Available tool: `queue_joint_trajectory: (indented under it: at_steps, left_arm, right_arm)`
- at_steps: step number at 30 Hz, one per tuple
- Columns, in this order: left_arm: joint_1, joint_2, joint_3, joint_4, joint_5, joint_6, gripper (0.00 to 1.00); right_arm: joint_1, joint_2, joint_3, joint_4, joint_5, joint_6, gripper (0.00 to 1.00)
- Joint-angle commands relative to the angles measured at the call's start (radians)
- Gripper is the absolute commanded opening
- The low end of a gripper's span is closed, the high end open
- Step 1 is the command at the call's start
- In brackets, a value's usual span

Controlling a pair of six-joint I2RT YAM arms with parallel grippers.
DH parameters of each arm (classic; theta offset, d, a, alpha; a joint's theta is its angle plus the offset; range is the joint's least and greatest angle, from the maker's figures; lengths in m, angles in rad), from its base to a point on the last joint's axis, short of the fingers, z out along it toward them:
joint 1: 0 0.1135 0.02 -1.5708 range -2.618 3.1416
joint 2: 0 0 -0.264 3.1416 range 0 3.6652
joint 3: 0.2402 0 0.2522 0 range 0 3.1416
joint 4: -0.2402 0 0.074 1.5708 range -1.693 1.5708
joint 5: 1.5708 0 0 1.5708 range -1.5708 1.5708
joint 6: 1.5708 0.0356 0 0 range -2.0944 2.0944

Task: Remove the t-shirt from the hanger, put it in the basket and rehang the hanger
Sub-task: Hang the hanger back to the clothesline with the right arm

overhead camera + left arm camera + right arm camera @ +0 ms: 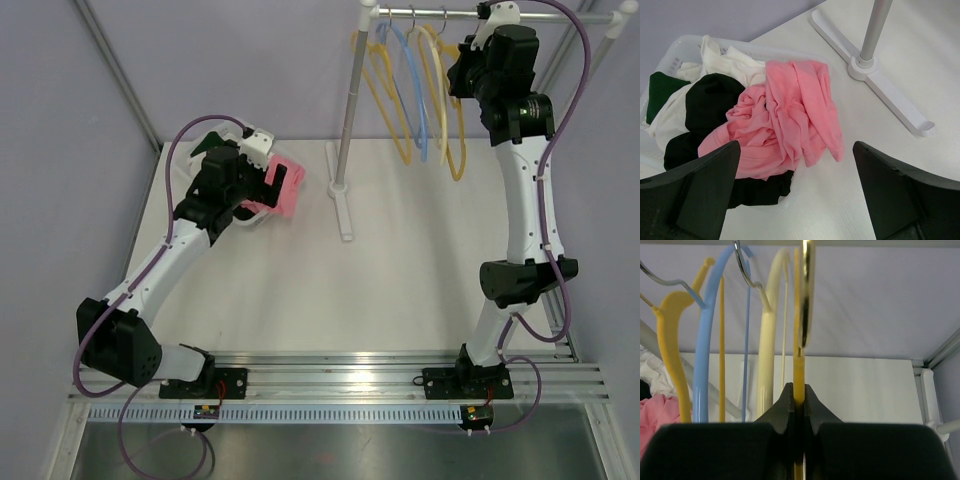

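Note:
The pink t-shirt point(790, 115) lies crumpled on a pile of clothes in a white basket point(675, 50), one edge spilling over the rim onto the table; no hanger is in it. It also shows in the top view point(285, 187). My left gripper point(796, 146) hovers just above it, open, with nothing between its fingers point(700, 185). Up at the clothes rail point(560, 17), my right gripper point(799, 390) is shut on the thin bar of a bare yellow hanger point(799, 371), the rightmost one on the rail point(457, 150).
Cream point(769, 340), blue point(702, 365) and another yellow hanger point(677, 350) hang bare to the left of the held one. The rack's pole point(350, 100) and white foot point(890, 95) stand right of the basket. Black, white and green clothes fill the basket.

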Motion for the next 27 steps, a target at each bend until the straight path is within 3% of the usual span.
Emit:
queue_joint_trajectory:
  at_steps: [1, 6, 10, 27]
  left_arm:
    - [-0.004, -0.041, -0.010, 0.045, 0.009, 0.013, 0.99]
    - [-0.004, -0.031, -0.008, 0.046, 0.011, 0.013, 0.99]
    - [-0.004, -0.029, -0.008, 0.048, 0.014, 0.015, 0.99]
    - [-0.004, -0.035, -0.013, 0.046, 0.018, 0.012, 0.99]
  right_arm:
    - [-0.009, -0.057, 0.040, 0.101, 0.002, 0.012, 0.00]
    - [-0.009, -0.029, 0.065, 0.123, -0.026, -0.002, 0.00]
    - [-0.010, -0.019, 0.022, 0.238, -0.062, -0.003, 0.00]
    - [-0.026, 0.136, 0.123, 0.333, -0.130, 0.049, 0.00]
